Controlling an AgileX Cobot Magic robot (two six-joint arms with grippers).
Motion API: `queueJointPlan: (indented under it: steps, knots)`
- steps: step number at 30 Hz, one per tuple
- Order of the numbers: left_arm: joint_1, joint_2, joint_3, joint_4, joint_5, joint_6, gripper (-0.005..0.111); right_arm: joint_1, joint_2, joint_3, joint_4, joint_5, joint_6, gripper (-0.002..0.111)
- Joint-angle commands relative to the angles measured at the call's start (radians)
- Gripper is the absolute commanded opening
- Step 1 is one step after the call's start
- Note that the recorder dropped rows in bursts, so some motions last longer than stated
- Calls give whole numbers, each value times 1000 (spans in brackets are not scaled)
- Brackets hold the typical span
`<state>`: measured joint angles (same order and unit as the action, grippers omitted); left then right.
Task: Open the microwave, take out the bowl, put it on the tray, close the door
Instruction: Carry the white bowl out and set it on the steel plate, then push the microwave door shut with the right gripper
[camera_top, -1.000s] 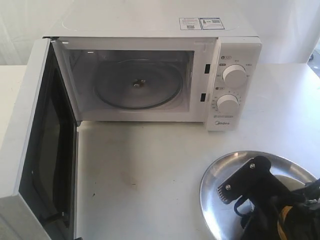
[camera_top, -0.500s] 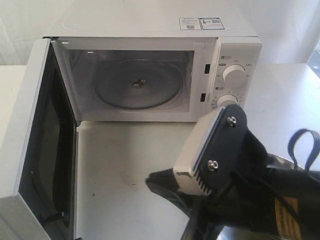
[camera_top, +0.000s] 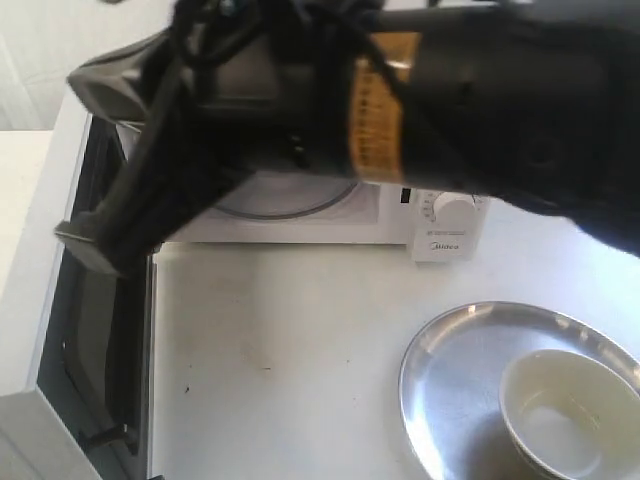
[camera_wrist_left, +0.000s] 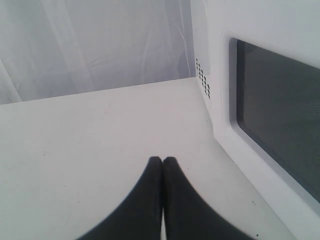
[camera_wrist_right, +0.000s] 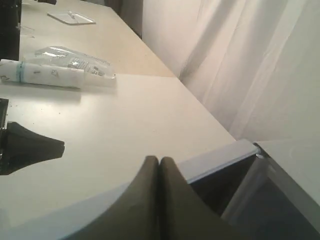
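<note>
Across the microwave (camera_top: 445, 240) front, right arm (camera_top: 450, 100) stretched toward the open door (camera_top: 35, 290), right gripper (camera_wrist_right: 159, 167) pressed together, empty

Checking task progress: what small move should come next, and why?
Probably the shut right gripper, poised at the top of the door, should push it closed: the bowl already sits on the tray and the microwave stands open.

Front right on white tabletop (camera_top: 280, 350): large round silver metal tray (camera_top: 450, 370), small round cream ceramic bowl (camera_top: 565, 410) inside, toward its right rim. Behind, at back of table: white boxy countertop microwave (camera_top: 450, 235), white windowed door (camera_top: 95, 350) swung out to left. Black right arm (camera_top: 450, 90) across microwave front, right gripper (camera_wrist_right: 159, 167) over door's top edge. Left gripper (camera_wrist_left: 162, 165) near door's outer face.
</note>
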<state>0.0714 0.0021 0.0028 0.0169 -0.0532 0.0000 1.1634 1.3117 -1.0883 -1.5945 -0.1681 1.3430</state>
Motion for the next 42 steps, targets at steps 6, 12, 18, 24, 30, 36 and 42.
queueJointPlan:
  steps: [6,12,18,24,30,36,42]
  knots:
    - [-2,-2,-3,-10,1,0,0,72,347,-277,35,57,-186,0]
    - [-2,-2,-3,-10,1,0,0,123,486,-406,33,63,-182,0]
    - [-2,-2,-3,-10,1,0,0,140,547,-425,28,215,-251,0]
    - [-2,-2,-3,-10,1,0,0,140,585,-423,22,385,-315,0]
    - [-2,-2,-3,-10,1,0,0,141,627,-423,73,826,-491,0]
    - [-2,-2,-3,-10,1,0,0,-11,663,-421,85,1163,-612,0]
    - [-2,-2,-3,-10,1,0,0,-141,653,-421,136,1172,-576,0]
